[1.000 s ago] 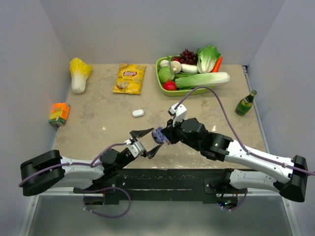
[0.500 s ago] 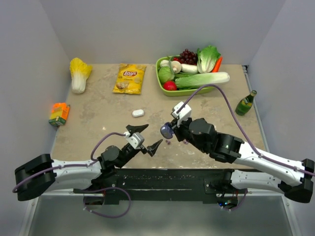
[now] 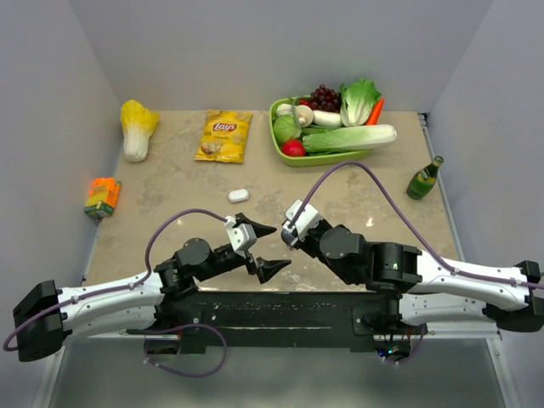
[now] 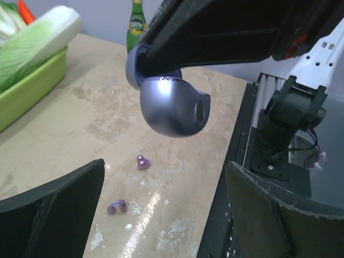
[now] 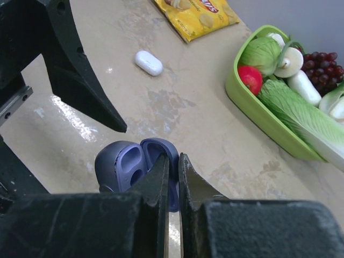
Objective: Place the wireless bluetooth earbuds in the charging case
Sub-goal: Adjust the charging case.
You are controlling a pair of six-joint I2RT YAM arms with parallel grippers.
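The right gripper [image 5: 173,161] sits at the bottom centre. Its two fingers are almost together, pinching the rim of the purple case [image 5: 126,164]. The case is open, its two halves side by side, and moulded hollows show inside the left half. Up and to the left, a black finger [image 5: 75,80] of the other arm tapers to a point near the case without touching it. On the table [image 5: 177,113] behind lie a closed white case [image 5: 149,63] and a yellow chip bag [image 5: 196,15]. At right, a green tray [image 5: 260,121] holds vegetables and grapes [image 5: 322,62].
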